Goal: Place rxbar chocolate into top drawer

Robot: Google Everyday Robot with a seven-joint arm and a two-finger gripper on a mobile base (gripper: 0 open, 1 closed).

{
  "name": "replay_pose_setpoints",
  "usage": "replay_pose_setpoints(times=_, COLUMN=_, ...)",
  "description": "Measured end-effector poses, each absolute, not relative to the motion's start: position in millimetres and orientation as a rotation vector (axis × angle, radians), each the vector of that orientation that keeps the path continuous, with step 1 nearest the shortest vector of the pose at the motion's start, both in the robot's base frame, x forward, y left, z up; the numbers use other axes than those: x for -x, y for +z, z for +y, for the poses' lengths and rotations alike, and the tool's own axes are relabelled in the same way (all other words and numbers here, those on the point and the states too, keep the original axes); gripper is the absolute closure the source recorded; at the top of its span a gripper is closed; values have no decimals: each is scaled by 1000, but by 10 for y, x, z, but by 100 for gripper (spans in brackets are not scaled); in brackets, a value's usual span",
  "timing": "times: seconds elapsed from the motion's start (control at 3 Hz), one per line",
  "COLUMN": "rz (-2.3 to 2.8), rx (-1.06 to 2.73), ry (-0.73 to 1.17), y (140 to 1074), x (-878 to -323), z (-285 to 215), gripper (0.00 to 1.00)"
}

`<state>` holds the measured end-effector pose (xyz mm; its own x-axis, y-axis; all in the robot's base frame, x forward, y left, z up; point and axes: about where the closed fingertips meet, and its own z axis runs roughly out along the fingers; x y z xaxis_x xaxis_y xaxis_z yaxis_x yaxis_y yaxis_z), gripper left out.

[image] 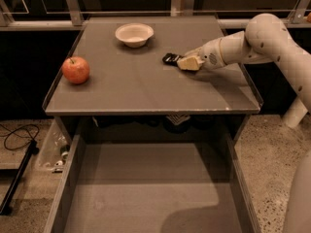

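The rxbar chocolate [170,58] is a small flat black wrapper on the grey tabletop [146,81], right of centre. My gripper [187,62] reaches in from the right on the white arm, with its pale fingertips [190,63] at the bar's right end, covering part of it. The top drawer [150,188] is pulled out below the table's front edge, wide, grey and with nothing in it.
A red apple [76,70] sits at the table's left side. A white bowl [134,34] stands at the back centre. A metal rail [146,21] runs behind the table. A black cable [17,135] lies on the floor at left.
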<state>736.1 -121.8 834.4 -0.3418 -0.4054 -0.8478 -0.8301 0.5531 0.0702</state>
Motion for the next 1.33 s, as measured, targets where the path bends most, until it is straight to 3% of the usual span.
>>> replay_pose_setpoints(times=0.67, rz=1851, rx=1113, ry=588, y=8810, x=-6902, z=-1191, gripper=100)
replay_pose_setpoints(times=1.33, rz=1850, rx=1116, ry=508, y=9139, x=-6259, z=-1612, gripper=100)
